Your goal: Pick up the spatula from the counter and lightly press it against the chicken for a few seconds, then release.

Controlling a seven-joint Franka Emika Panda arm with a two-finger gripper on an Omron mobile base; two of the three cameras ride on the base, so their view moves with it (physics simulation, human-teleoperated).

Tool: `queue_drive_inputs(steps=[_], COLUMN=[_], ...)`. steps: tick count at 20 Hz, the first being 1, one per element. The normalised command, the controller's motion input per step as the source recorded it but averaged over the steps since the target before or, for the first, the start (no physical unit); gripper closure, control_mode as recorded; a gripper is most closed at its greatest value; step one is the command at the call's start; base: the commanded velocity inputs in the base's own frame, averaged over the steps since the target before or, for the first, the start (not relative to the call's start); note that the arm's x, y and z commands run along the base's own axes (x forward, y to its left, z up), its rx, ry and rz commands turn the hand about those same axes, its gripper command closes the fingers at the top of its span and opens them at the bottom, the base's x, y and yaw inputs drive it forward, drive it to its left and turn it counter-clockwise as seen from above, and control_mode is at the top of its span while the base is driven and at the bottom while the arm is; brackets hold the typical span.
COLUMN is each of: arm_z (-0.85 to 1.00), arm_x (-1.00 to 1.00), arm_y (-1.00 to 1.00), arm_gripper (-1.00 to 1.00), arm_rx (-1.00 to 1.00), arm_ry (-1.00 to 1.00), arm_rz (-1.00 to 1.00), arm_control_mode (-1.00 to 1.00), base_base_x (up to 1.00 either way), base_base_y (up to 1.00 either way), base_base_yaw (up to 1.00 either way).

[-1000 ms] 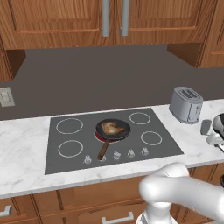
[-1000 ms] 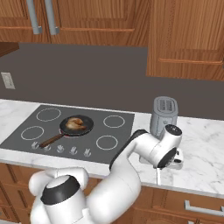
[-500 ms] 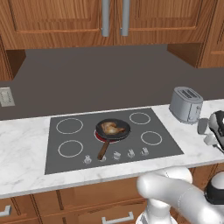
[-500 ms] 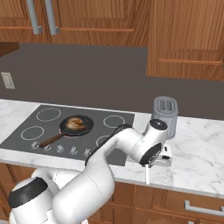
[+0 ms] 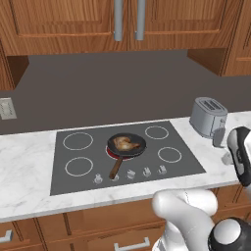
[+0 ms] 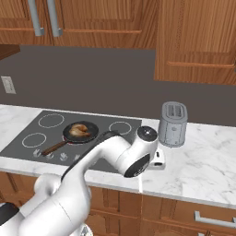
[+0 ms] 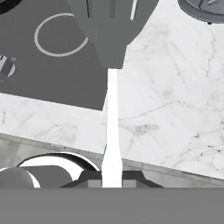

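Gripper [image 7: 112, 180] clenched on spatula [image 7: 112, 118] handle, grey blade over cooktop [image 7: 48, 81] edge, marble counter [image 7: 175, 92]

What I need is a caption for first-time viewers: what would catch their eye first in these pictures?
First, the spatula, grey slotted head and white handle, clamped in the shut fingers over the cooktop corner and the marble counter. Next, the browned chicken in the dark frying pan at the middle of the cooktop, and the silver toaster on the counter to its right.
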Motion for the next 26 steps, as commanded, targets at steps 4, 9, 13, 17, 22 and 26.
queue_drive_inputs(steps=[4,9,13,17,22,26], arm_z=[0.21,0.17,0.2,0.24,0.29,0.2], arm_x=[-0.04,0.0,0.0,0.0,0.0,0.0], arm_y=[0.34,0.34,0.26,0.21,0.2,0.19], arm_gripper=[1.0,1.0,1.0,1.0,1.0,1.0], arm_rx=[-0.03,-0.08,-0.07,-0.06,-0.05,0.0], arm_ry=[-0.09,-0.01,0.04,0.05,0.07,0.05], arm_rz=[0.1,0.1,0.07,0.1,0.11,0.13], arm_control_mode=[-1.0,-1.0,-1.0,-1.0,-1.0,-1.0], base_base_x=[0.0,0.0,0.0,0.0,0.0,0.0], base_base_y=[0.0,0.0,0.0,0.0,0.0,0.0], base_base_yaw=[0.0,0.0,0.0,0.0,0.0,0.0])
